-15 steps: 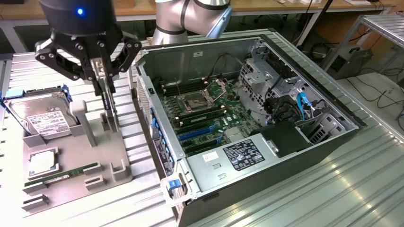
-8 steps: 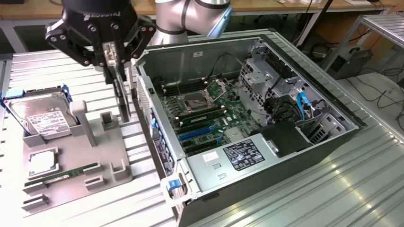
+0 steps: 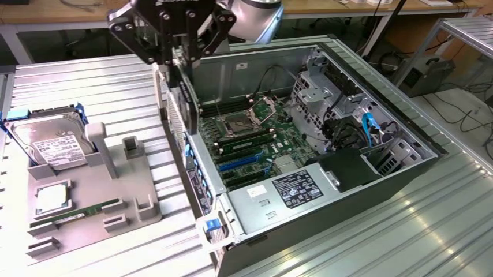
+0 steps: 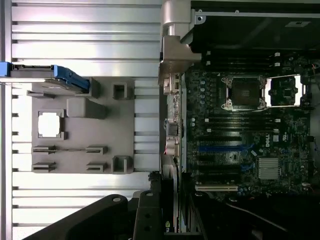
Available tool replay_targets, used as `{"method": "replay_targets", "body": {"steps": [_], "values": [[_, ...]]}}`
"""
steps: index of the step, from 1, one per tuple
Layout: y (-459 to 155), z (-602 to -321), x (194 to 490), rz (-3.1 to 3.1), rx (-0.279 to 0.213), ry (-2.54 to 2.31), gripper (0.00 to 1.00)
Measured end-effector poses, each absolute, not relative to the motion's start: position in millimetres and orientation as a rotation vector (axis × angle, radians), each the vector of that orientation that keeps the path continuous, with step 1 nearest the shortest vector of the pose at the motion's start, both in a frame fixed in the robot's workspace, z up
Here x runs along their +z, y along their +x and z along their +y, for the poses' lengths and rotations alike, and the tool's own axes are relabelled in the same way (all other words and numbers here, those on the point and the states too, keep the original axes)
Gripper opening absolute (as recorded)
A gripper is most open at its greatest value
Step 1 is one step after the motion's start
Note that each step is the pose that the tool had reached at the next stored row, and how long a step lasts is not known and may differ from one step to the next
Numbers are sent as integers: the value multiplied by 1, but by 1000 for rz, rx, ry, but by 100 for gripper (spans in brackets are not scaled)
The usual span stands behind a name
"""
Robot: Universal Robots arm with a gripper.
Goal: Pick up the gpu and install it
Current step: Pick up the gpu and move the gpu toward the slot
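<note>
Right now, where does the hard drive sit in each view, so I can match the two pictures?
Exterior view: the hard drive is at the exterior view's left, label showing, at the far end of the gray fixture.
Wrist view: the hard drive is seen edge-on with blue rails, at one end of the gray fixture.
Shared landmark: the CPU chip in the fixture's square pocket next to the drive.

Light: bright | glare: your table [image 3: 431, 231] slats wash out white in both views | shadow: your case [image 3: 239, 72] interior darker
</note>
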State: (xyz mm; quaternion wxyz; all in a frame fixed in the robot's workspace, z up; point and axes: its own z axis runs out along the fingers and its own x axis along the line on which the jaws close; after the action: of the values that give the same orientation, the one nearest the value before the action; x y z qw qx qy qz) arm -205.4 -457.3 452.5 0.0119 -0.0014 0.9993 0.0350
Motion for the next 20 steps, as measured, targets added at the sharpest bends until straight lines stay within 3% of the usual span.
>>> {"method": "replay_targets", "body": {"steps": [7, 20], "values": [[-162, -462, 452, 3116, 118, -4, 26], [-87, -457, 423, 3116, 114, -4, 26]]}}
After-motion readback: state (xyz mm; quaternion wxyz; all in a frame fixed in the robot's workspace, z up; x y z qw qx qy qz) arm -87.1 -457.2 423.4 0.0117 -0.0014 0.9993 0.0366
